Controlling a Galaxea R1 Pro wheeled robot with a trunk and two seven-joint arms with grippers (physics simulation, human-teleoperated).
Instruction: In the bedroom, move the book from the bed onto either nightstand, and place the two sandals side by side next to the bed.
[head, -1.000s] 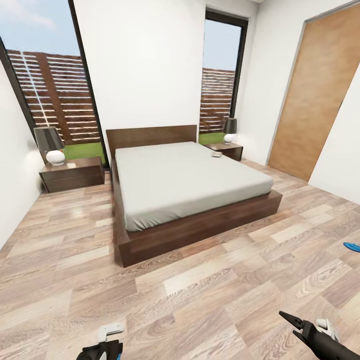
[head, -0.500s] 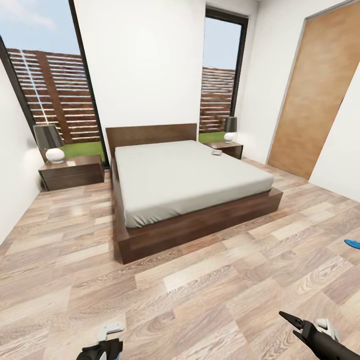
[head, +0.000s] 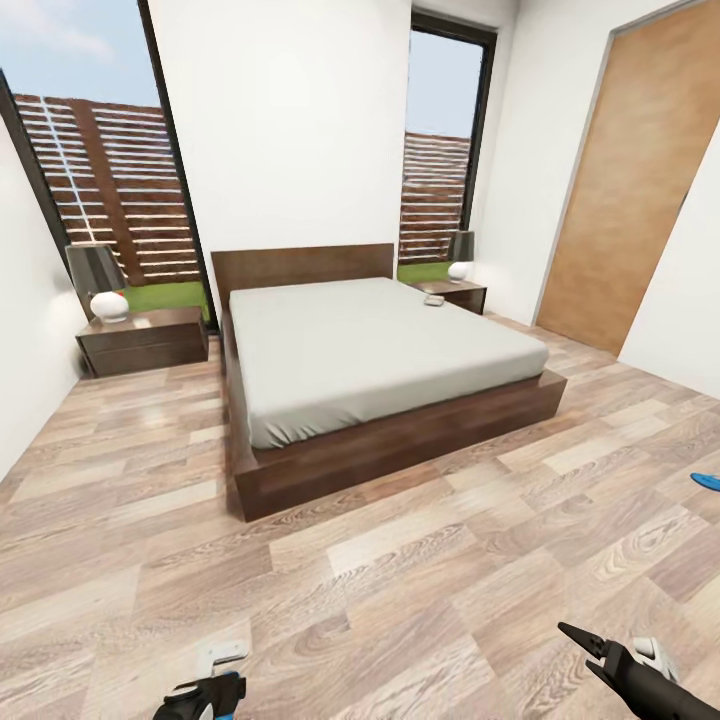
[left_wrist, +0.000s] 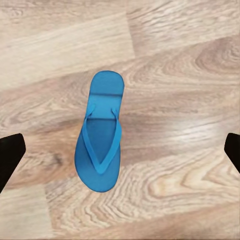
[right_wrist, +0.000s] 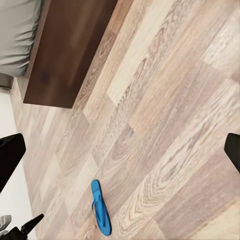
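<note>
Bed (head: 380, 350) a bit farther vs 1s ago, prob. camera shift, sandal (left_wrist: 100, 145) on floor, both jaws spread open.

Head view: high, facing forward and down across the plank floor (head: 400, 590) toward the bed (head: 370, 350), at room distance. Left wrist view: straight down, close over a sandal (left_wrist: 100, 140). Right wrist view: obliquely down, farther off, sharing the bed frame and floor with the head view.

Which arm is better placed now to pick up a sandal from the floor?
Left, probably. Its open pincer looks straight down on a blue sandal lying between the fingertips. The right pincer sees the same sandal from farther off.
</note>
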